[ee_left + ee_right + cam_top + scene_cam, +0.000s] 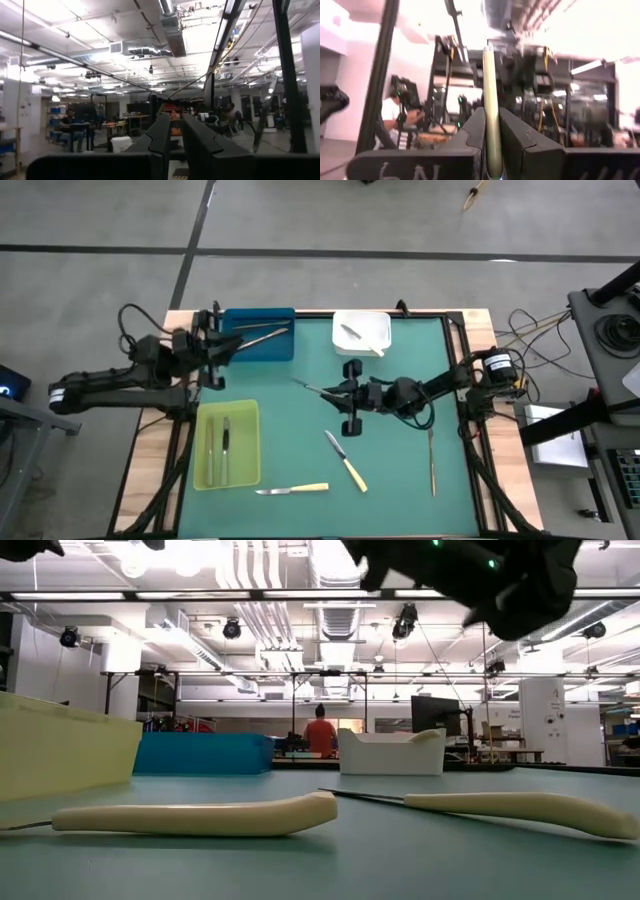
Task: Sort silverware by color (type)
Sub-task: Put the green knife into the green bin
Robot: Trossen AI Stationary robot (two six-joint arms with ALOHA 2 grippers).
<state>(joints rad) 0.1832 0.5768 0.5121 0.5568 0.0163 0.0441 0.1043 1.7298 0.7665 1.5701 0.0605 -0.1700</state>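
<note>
My right gripper [332, 392] is over the middle of the green mat, shut on a slim grey piece of silverware [306, 385] that sticks out past its fingers toward the table's left. My left gripper [222, 347] is raised at the far left beside the blue tray [262, 348]; its fingers [162, 132] stand close together with nothing between them. Two pale-yellow-handled knives [347, 462] [293, 490] lie flat on the mat near the front. Another slim utensil [432, 465] lies flat at the right. My right gripper pinches the slim utensil's shaft [492, 132] between its two fingers, which lie along it. A long free part [489, 75] runs on past the fingertips. The fingers come from the table's right, slanting upward, and the utensil is lifted clear of the mat.
The blue tray holds slim utensils [262, 335]. A white tray [378, 322] at the far middle holds one [350, 332]. The yellow-green tray [247, 465] at the near left holds two [218, 448]. People show in the room beyond the table.
</note>
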